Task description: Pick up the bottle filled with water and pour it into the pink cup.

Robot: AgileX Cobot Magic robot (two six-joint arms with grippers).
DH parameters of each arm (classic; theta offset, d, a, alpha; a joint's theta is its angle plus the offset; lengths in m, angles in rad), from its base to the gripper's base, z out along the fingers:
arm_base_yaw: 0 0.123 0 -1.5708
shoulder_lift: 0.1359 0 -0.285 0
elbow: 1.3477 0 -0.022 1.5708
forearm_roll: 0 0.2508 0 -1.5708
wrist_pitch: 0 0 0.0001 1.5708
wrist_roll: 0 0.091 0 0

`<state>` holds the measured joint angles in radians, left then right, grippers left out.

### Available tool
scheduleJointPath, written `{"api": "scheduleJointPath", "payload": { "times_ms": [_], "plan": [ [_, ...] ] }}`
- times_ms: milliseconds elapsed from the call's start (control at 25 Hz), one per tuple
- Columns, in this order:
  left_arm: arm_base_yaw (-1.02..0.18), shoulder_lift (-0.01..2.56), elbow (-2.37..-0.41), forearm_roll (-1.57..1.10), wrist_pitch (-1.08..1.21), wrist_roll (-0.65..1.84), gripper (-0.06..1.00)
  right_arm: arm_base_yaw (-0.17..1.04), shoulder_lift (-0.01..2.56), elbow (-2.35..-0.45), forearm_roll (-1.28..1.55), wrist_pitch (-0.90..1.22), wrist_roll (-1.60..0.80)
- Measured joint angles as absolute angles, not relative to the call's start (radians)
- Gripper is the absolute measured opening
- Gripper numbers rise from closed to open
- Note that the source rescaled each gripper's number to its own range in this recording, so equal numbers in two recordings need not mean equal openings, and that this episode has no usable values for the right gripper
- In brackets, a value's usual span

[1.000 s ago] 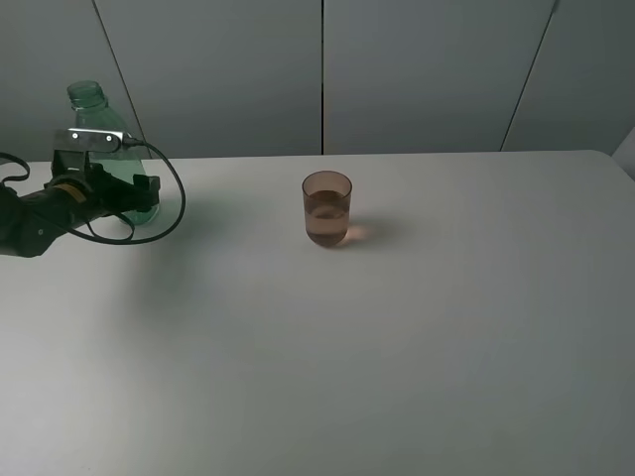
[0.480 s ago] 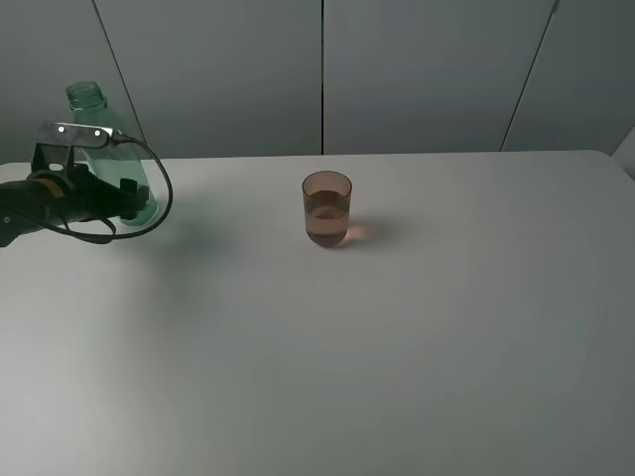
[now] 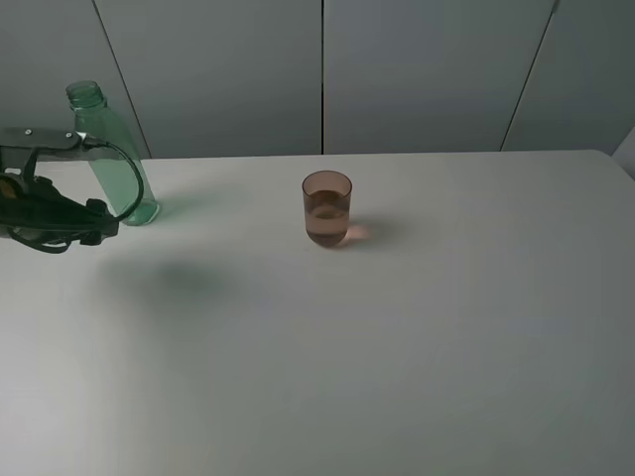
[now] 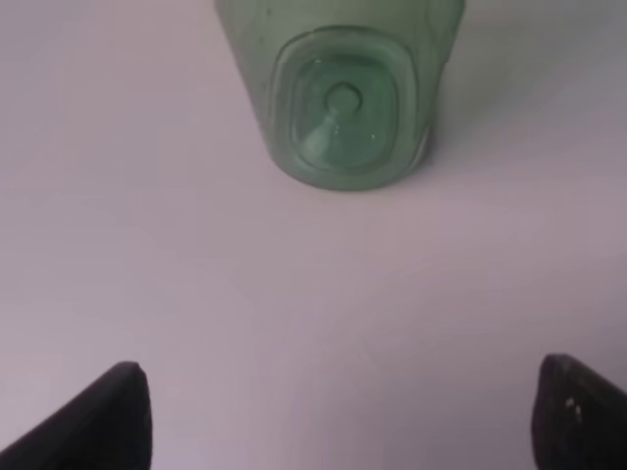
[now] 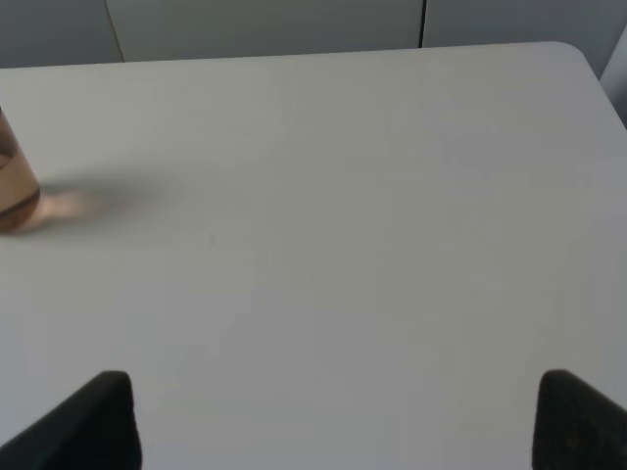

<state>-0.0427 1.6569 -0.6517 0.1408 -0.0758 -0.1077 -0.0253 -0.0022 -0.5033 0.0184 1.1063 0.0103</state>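
Exterior high view: the bottle [image 3: 111,151] stands upright, uncapped, at the far left of the pale surface [image 3: 397,347]. The pink cup [image 3: 326,208], holding liquid, stands well to its right, near mid-surface. The left gripper [image 3: 94,226] hangs just beside the bottle's near side, spread wide, holding nothing. The right gripper [image 5: 333,416] likewise spreads wide, empty.

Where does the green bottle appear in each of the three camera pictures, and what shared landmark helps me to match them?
Exterior high: the bottle stands upright at the far left of the table, near its back edge.
Left wrist: only the bottle's base shows, ahead of the open left gripper and apart from it.
Right wrist: not in this picture.
Shared landmark: the white table; the pink cup links the exterior and right wrist views.
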Motion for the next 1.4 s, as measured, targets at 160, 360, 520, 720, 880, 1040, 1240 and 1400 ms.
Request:
{"api": "scheduleJointPath", "payload": {
  "times_ms": [160,360,520,720,880,1040,1240,1400],
  "plan": [
    [-0.043,1.405,-0.650,0.162,0.142,-0.183,0.99,-0.025,-0.002,-0.503,0.018,1.106,0.010],
    [-0.043,1.092,-0.708,0.150,0.432,-0.196,0.99,-0.025,-0.002,-0.503,0.018,1.106,0.010],
    [-0.043,0.894,-0.742,0.053,0.683,-0.031,0.99,-0.025,-0.002,-0.503,0.018,1.106,0.010],
    [-0.043,0.690,-0.706,-0.160,0.896,0.228,0.99,-0.025,-0.002,-0.503,0.018,1.106,0.010],
    [-0.043,0.490,-0.650,-0.183,0.978,0.247,0.99,-0.025,-0.002,-0.503,0.018,1.106,0.010],
    [-0.043,0.303,-0.591,-0.168,1.061,0.193,1.00,-0.025,-0.002,-0.503,0.018,1.106,0.010],
    [-0.043,0.115,-0.527,-0.152,1.081,0.137,1.00,-0.025,-0.002,-0.503,0.018,1.106,0.010],
    [-0.043,0.016,-0.517,-0.135,1.083,0.120,1.00,-0.025,-0.002,-0.503,0.018,1.106,0.010]
  ]
}}
